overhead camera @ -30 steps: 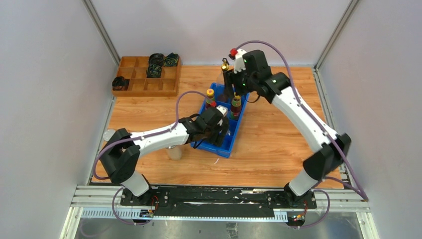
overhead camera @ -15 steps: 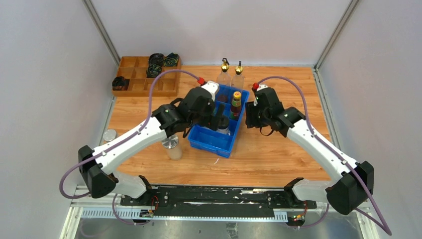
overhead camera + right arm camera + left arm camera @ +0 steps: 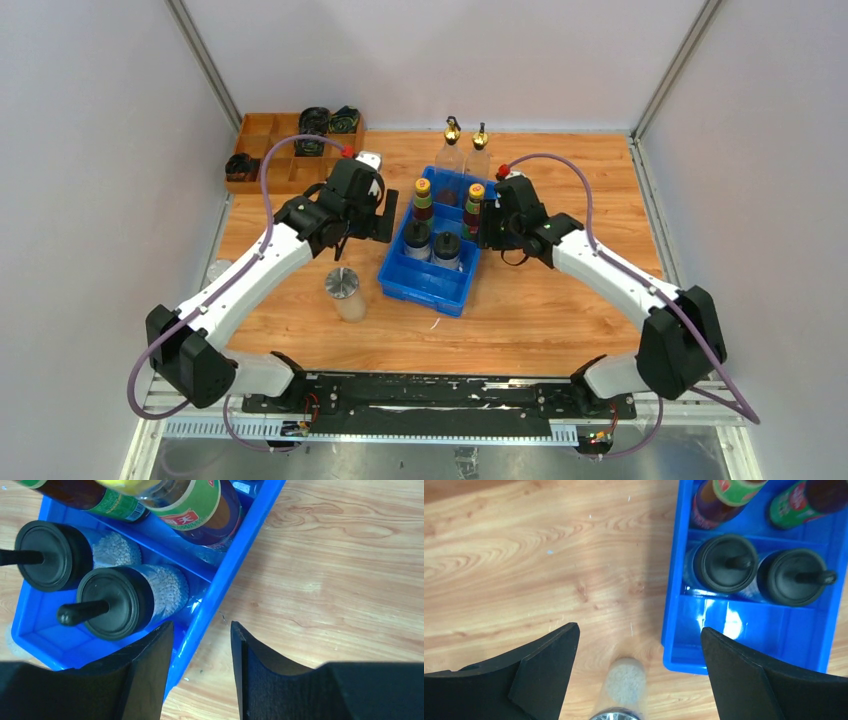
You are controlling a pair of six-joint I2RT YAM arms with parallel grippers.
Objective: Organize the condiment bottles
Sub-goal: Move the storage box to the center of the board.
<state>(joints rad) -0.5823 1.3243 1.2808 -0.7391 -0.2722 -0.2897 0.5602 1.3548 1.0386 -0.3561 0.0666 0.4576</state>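
- Left gripper point(image 3: 639, 630): jaws wide apart, empty, touching nothing.
- Silver-lidded shaker point(image 3: 624, 685) stands below it, back toward the wrist. We judge this the next pick, which calls for drawing back, descending and closing.
- Right gripper point(image 3: 201, 625): narrowly parted, empty, over the blue bin point(image 3: 220, 590) wall.
- Black-capped jars point(image 3: 724, 562) are binned left of the right gripper.

Bin point(image 3: 428, 290): two dark bottles point(image 3: 423, 205), yellow/green caps, upright in second row from back; two black-capped jars point(image 3: 417, 243) upright in third row. Two clear gold-spout bottles point(image 3: 452, 152) side by side in back row at bin's 12 o'clock. Silver-lid shaker point(image 3: 343, 293) upright at 8 o'clock; second shaker point(image 3: 213, 268) far out at 9, mostly hidden.
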